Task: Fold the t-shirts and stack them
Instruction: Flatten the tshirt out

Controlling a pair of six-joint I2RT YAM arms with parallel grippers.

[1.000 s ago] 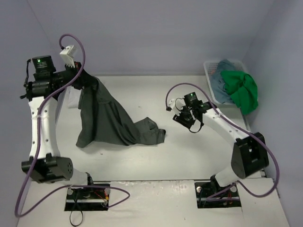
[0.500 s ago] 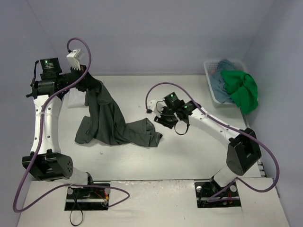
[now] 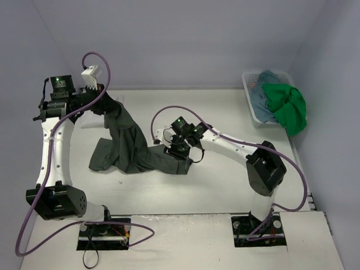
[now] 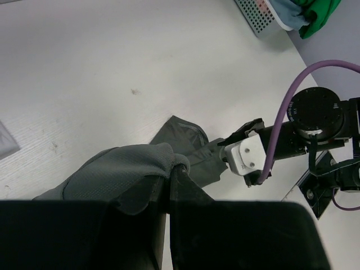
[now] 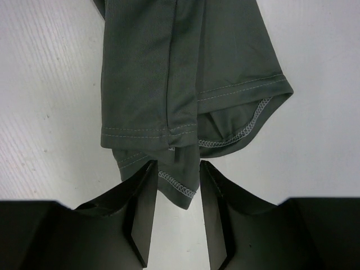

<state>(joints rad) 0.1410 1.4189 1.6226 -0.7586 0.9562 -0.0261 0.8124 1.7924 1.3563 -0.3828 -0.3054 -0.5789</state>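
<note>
Swinging in from mid-bench over the past second, the right tool (image 3: 179, 152) now hovers at the near-right end of the dark grey-green t-shirt (image 3: 126, 149), while the left arm has shifted its raised end of the cloth a little. The left tool (image 4: 170, 175) is pressed together on a bunched fold of the shirt, holding it off the bench (image 3: 225, 185) at the far left. From that pinch the garment drapes down and runs rightward toward the centre. Its long axis lies left to right and its loose end is flat on the surface. From the right wrist, a stitched hem corner (image 5: 180, 188) sits between the right tool's fingers (image 5: 140, 208). They stand apart on either side of it and are not closed on it, and the rest of the shirt stretches straight away from the tool. The coming grab looks to turn on that alignment: the corner lies directly ahead and just below, so the right arm, the nearer one, likely needs only to drop and pinch. The bright green t-shirt (image 3: 289, 109) and teal-blue t-shirt (image 3: 263, 97) sit in the white mesh basket (image 3: 246, 84) at the far right, well apart from both arms.
</note>
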